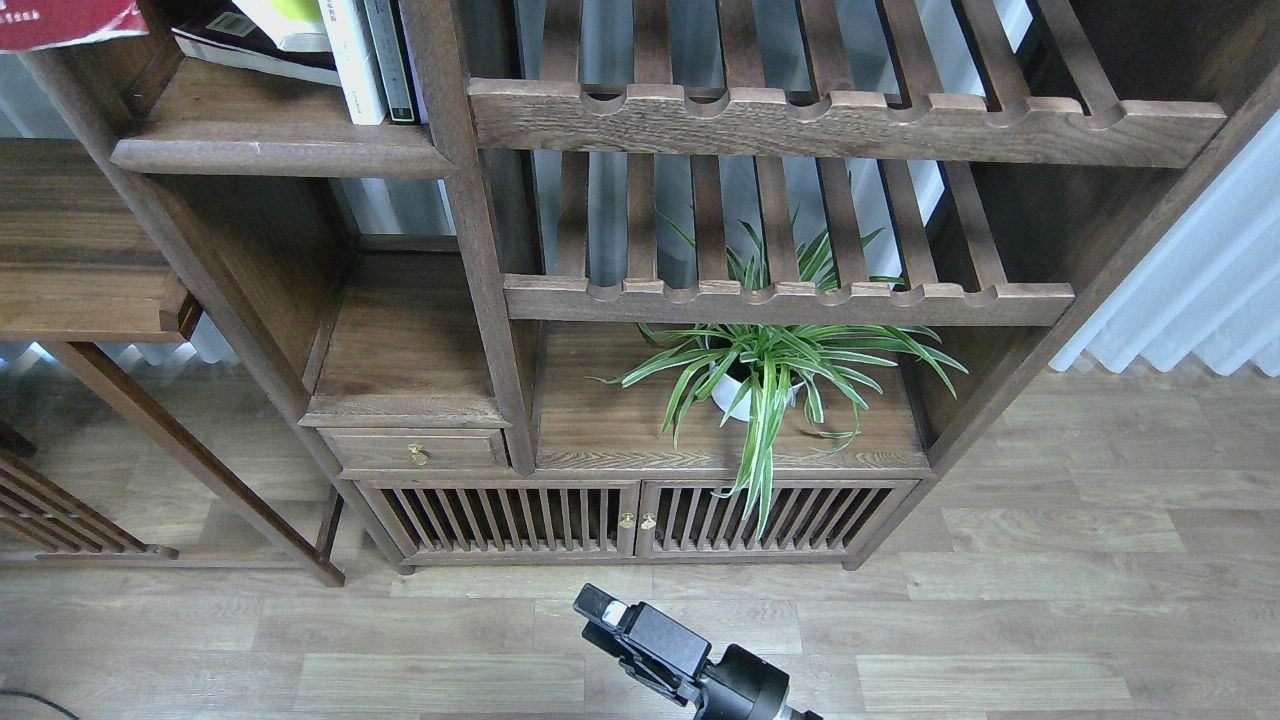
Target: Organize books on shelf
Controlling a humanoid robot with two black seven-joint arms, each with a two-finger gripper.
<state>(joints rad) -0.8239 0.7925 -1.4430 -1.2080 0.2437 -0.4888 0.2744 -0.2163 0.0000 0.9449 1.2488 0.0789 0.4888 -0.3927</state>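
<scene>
The shelf (pixel 280 150) is a solid dark-brown board with a rounded front lip at the upper left. A dark book (pixel 250 52) lies flat on it, with a yellow-green book (pixel 292 12) on top, both cut off by the top edge. Only a corner of the red book (pixel 60 18) shows at the top left, above and left of the shelf; what holds it is out of view. My right gripper (pixel 598 606) is low at the bottom centre, over the floor, far from the shelf; its fingers cannot be told apart. My left gripper is out of view.
Thin white and dark upright books (pixel 365 60) stand at the shelf's right end against a post. Slatted racks (pixel 840 120) fill the right side. A potted spider plant (pixel 765 375) stands on the lower board. A drawer with a brass knob (pixel 417 455) is below the shelf.
</scene>
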